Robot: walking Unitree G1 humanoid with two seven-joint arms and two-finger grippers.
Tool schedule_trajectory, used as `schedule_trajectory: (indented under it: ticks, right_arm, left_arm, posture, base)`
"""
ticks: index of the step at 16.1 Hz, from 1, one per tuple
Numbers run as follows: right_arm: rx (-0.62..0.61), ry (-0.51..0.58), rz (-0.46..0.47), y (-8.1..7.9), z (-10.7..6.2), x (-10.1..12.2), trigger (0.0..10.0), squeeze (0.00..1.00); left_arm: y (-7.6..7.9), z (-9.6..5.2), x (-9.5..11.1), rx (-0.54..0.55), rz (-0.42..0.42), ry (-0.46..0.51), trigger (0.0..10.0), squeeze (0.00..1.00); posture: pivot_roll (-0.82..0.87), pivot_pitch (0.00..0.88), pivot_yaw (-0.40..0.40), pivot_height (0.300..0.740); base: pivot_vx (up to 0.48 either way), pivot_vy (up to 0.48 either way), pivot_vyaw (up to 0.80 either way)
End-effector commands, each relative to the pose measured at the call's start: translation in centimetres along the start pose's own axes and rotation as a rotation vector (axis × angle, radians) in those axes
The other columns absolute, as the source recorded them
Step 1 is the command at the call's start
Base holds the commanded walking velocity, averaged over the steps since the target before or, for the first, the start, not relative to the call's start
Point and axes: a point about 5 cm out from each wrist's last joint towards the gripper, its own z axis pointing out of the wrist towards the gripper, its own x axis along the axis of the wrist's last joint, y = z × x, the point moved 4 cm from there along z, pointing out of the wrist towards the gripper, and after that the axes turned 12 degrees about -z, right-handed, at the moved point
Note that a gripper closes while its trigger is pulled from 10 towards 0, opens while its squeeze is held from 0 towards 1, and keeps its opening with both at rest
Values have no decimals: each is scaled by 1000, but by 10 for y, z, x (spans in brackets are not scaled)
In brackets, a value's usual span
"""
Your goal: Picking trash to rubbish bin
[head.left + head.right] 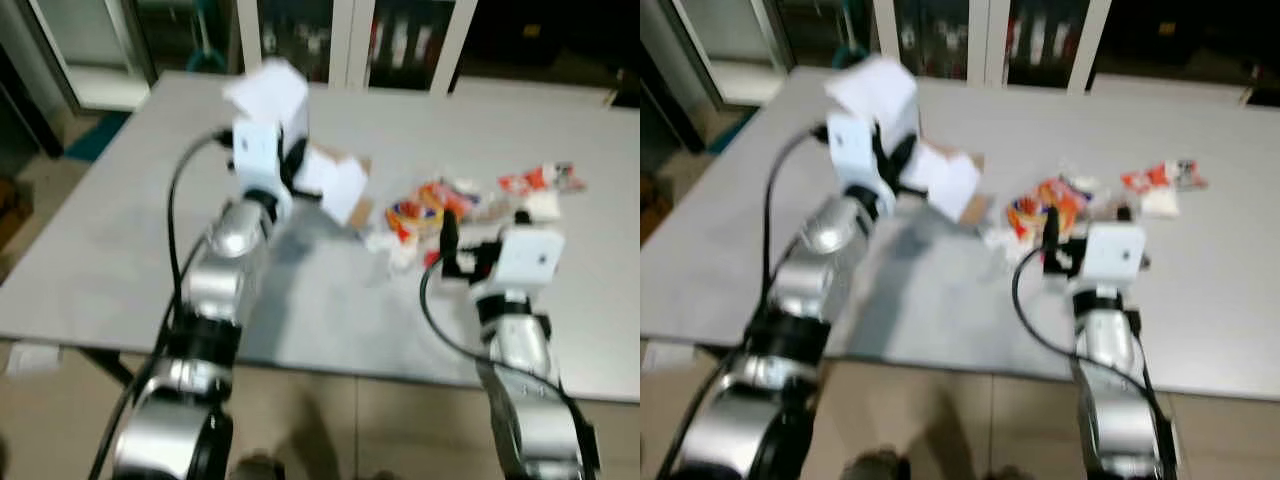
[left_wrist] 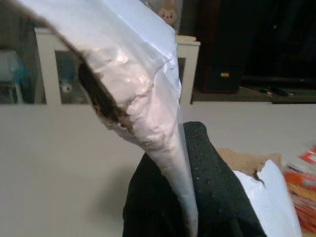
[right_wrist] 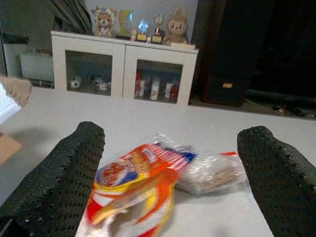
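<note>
Left hand [image 2: 190,197] pinches torn white cardboard [image 1: 335,183] — long axis tilted upward; right hand [image 3: 170,168] spread before orange wrapper [image 3: 133,185].

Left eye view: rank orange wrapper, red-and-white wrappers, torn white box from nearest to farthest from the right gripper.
1. Orange wrapper: just ahead of the right gripper, slightly to its left.
2. Red-and-white wrappers: farther back on the table, to the gripper's right.
3. Torn white box: across to the left, held up by the left gripper.
</note>
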Motion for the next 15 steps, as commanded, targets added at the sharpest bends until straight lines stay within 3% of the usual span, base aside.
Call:
schedule_trajectory:
  ticks: [1,9,15]
  right_arm:
    - [3,9,4,-2,-1,4,10000,0]
    - [-66,-20,75,7,4,2,10000,0]
    - [-192,-71,52,31,7,-12,10000,0]
  left_arm:
    - [-5,-1,-2,13,-4,-11,0,0]
    - [-13,-3,-4,10,24,-49,0,0]
    - [-24,-25,-14,-15,91,-133,0,0]
  posture:
    - [202,107,-24,740]
    - [228,157,2,740]
    - [292,258,50,740]
  base:
    - [0,0,0]
    - [0,0,0]
    - [0,0,0]
